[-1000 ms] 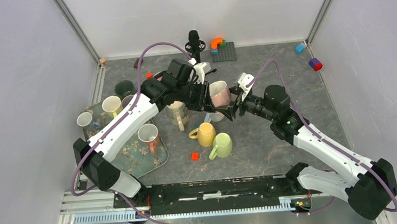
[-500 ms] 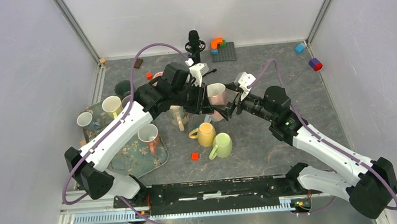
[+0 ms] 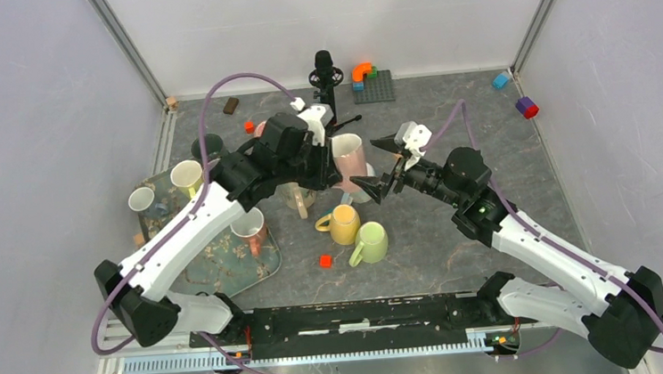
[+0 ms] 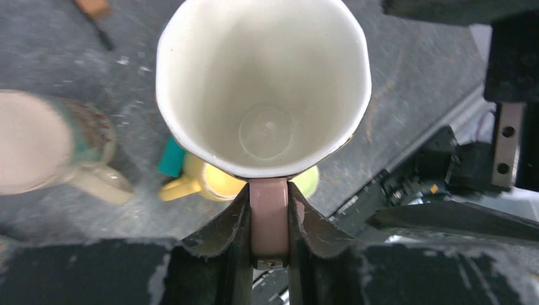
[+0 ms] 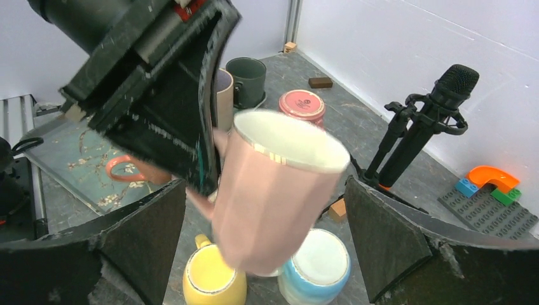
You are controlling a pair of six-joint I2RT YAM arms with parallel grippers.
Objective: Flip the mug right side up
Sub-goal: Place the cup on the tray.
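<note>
The pink mug (image 3: 348,154) hangs in the air over the middle of the table, mouth up and slightly tilted. My left gripper (image 3: 326,158) is shut on its handle. In the left wrist view the pink handle (image 4: 269,213) is pinched between my fingers (image 4: 238,222), and I look into the mug's white inside (image 4: 264,82). My right gripper (image 3: 367,164) is open wide just right of the mug. In the right wrist view the mug (image 5: 273,197) hangs between the spread fingers (image 5: 394,235) of the right gripper (image 5: 264,254), with a gap on each side.
Below the mug stand a yellow mug (image 3: 344,224), a green mug (image 3: 370,242), a blue mug (image 5: 314,267) and a floral mug (image 3: 297,194). A tray (image 3: 218,263) with several mugs lies at the left. A microphone stand (image 3: 325,70) and a brick plate (image 3: 374,85) are at the back.
My left arm has carried the pink mug left and farther back and turned it more upright. My right gripper has spread its jaws and stands apart from the mug.
</note>
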